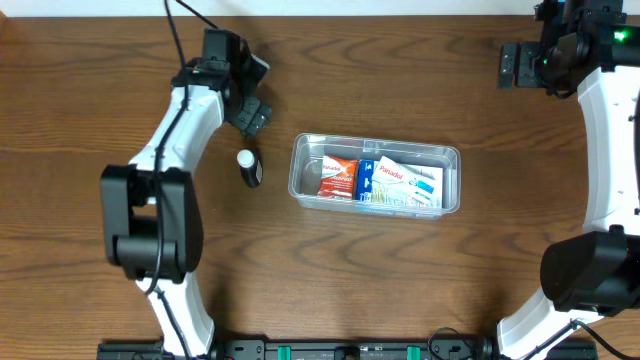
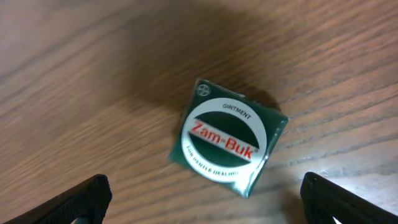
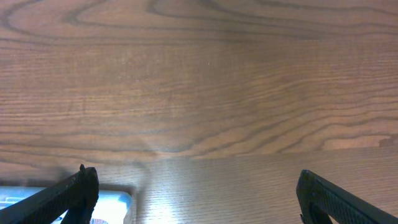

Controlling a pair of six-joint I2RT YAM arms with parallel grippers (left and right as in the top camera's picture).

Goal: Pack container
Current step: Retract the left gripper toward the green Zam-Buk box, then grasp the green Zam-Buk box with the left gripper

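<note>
The clear plastic container (image 1: 448, 158) lies at the table's middle and holds a red box (image 1: 338, 178) and a blue-and-white Panadol box (image 1: 405, 183). A small green Zam-Buk ointment box (image 2: 227, 138) lies flat on the wood in the left wrist view. My left gripper (image 2: 202, 199) is open, its fingers wide apart, with the box just ahead of them and not touched. In the overhead view the left gripper (image 1: 252, 112) is up and left of the container. My right gripper (image 1: 512, 65) is open and empty at the far right back (image 3: 196, 193).
A small dark bottle with a white cap (image 1: 249, 167) lies on the table just left of the container. A pale blue-white corner (image 3: 115, 202) shows at the bottom left of the right wrist view. The table is brown wood.
</note>
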